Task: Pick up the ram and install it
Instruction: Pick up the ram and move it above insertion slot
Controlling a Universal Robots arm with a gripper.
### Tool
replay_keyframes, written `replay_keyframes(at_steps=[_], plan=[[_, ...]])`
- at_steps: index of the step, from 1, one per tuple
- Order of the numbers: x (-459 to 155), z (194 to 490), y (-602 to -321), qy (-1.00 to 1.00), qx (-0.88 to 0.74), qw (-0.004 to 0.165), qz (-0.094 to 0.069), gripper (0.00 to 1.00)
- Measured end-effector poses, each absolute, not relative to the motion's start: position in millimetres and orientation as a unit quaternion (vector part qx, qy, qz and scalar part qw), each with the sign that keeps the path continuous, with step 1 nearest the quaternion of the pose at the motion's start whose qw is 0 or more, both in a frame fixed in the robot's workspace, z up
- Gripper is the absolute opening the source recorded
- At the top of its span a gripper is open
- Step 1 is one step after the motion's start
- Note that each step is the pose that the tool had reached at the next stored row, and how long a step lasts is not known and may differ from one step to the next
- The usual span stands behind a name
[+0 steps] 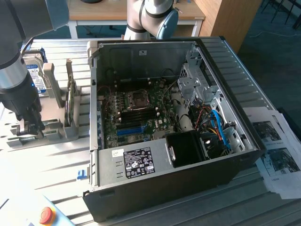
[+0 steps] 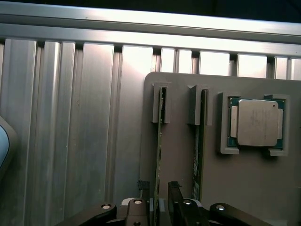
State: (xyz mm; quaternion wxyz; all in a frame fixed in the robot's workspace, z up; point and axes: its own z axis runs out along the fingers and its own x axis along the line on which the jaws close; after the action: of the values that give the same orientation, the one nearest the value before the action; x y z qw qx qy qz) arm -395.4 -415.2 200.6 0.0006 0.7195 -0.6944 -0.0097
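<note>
The open pincer (image 2: 159, 190) is straddling the ram (image 2: 160, 141), seemingly light, stiff and fragile, best pinched across its flat faces.

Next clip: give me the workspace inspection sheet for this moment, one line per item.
Surface: slatted metal table bearing a grey holder and an open computer case.
Job's things: ram stick on edge in a holder slot; second ram stick in the next slot; motherboard inside the case.
Clutter: processor chip in the holder's pocket; hard drive; printed sheets; red button.
Grippers: gripper low over the holder, jaws open on either side of the first ram stick.
Cables: blue and red wires inside the case.
Surroundings: wooden desk behind the table.
</note>
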Motion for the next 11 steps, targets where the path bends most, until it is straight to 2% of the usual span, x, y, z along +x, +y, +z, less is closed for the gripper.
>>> replay_keyframes(at_steps=[8,9,11], plan=[[-395.4,200.1,-415.2,-0.694,0.720,0.001,-0.010,0.28],[-395.4,200.1,-415.2,-0.694,0.720,0.001,-0.010,0.21],[-395.4,200.1,-415.2,-0.694,0.720,0.001,-0.010,0.21]])
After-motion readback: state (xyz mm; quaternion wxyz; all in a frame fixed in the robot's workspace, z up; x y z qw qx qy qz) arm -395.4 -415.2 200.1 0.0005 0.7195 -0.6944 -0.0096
